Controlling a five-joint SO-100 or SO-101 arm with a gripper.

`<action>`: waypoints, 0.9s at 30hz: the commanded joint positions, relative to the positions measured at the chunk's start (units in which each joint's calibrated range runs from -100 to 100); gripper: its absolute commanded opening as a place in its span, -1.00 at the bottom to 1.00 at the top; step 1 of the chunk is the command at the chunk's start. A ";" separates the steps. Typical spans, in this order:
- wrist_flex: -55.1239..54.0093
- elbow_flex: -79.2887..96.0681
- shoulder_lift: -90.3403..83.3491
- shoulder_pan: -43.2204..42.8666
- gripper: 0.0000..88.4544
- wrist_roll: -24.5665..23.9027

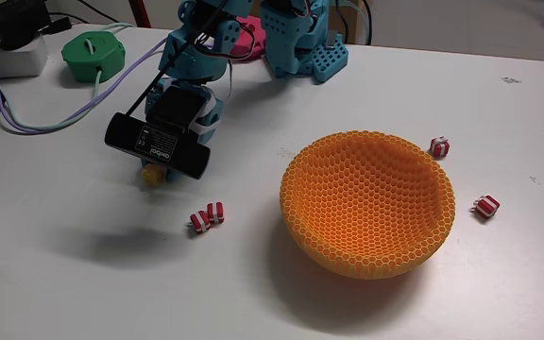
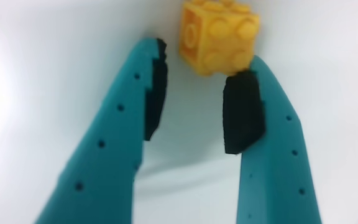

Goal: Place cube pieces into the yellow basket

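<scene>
Nothing lies in the yellow basket [image 1: 366,203] as far as its visible inside shows, so the task looks barely begun. In the wrist view the gripper [image 2: 194,78] has its jaws apart, the yellow studded cube [image 2: 216,34] just beyond the tips, not yet clamped. Four red-and-white striped pieces wait on the white counter [image 1: 64,283]: two [image 1: 208,216] left of the basket, two [image 1: 439,146] [image 1: 485,206] to its right. Far left sit a green round case [image 1: 93,52] and cables [image 1: 26,118]
</scene>
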 commanded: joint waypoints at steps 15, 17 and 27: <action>-2.57 -5.92 2.79 -0.11 -0.81 0.05; -2.31 -5.63 2.79 -0.30 -1.00 -0.98; -1.09 -5.92 -6.01 -2.26 -1.00 0.00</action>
